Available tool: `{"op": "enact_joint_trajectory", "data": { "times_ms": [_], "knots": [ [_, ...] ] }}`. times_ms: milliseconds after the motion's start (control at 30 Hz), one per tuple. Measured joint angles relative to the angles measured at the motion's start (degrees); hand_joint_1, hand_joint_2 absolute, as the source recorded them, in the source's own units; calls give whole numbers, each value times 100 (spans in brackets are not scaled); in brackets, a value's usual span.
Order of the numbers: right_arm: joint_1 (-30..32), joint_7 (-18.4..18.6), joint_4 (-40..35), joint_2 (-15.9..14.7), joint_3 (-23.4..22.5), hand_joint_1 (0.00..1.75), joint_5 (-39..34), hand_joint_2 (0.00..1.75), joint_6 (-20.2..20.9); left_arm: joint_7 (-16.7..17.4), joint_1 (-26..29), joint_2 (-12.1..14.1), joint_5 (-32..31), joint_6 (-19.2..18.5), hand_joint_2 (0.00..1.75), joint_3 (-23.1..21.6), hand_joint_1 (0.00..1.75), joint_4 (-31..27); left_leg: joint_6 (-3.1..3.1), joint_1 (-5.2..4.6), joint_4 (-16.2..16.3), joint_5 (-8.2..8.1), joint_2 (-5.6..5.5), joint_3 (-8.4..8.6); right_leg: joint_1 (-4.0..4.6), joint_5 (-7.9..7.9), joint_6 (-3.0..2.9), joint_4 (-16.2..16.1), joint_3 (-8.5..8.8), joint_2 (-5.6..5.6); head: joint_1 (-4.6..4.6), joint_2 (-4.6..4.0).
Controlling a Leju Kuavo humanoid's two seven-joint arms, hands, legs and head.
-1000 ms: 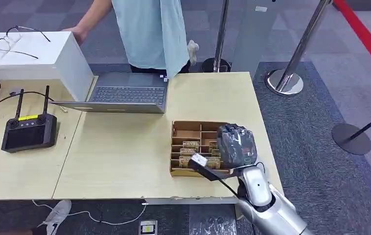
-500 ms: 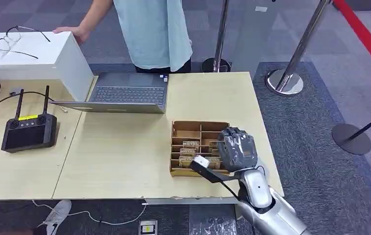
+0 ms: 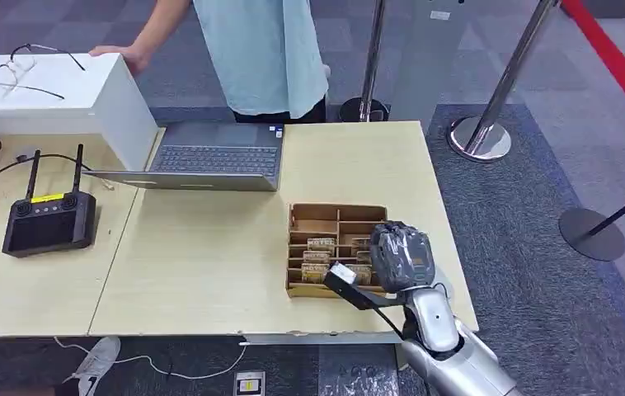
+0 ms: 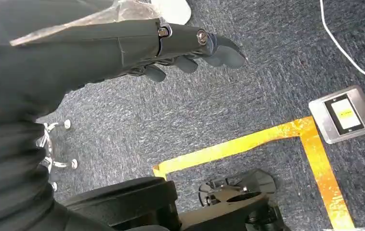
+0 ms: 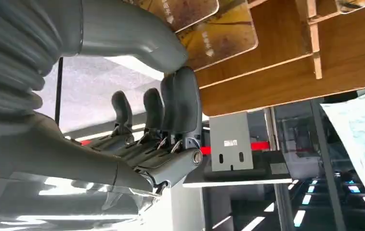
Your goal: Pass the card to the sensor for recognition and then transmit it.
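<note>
My right hand [image 3: 400, 257] hovers with fingers apart, holding nothing, over the cards [image 3: 317, 257]: thin, stiff, slick; I'd pinch an upper edge.

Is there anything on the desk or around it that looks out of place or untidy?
A few things. A pair of glasses lies on top of the white box. A white cable trails loose on the floor under the table's front edge. The cards in the cardboard tray look orderly.
</note>
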Motion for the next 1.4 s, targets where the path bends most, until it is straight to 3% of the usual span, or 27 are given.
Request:
{"op": "enact_joint_trajectory", "data": {
  "times_ms": [100,133,600,833,1033,1400],
  "knots": [
    [-1,-7,18,0,0,99,0,175,-9,-2,0,-2,0,0,175,2,0,0,0,0,0,0,0,0,0,0,0,0,1,0,0,0],
    [-1,-7,18,0,0,89,0,175,-9,-2,0,-2,0,0,175,0,0,0,0,0,0,0,0,1,0,0,0,0,1,0,0,0],
    [-2,-7,-31,24,0,70,55,175,20,-2,0,-11,30,0,175,0,0,0,0,0,0,0,1,4,0,0,0,0,4,0,0,0],
    [5,-4,-166,31,0,68,99,175,105,-2,1,-11,37,0,175,0,0,0,0,0,0,0,1,3,0,0,0,0,3,0,2,0],
    [2,0,-221,28,2,84,109,175,206,-2,3,-15,31,0,175,0,0,0,0,0,0,0,1,1,0,0,0,0,2,0,0,0],
    [-155,-37,-321,26,2,84,109,175,437,-46,6,-37,2,-7,175,0,0,0,0,0,0,0,1,1,0,0,0,0,2,0,0,0]
  ]
}}
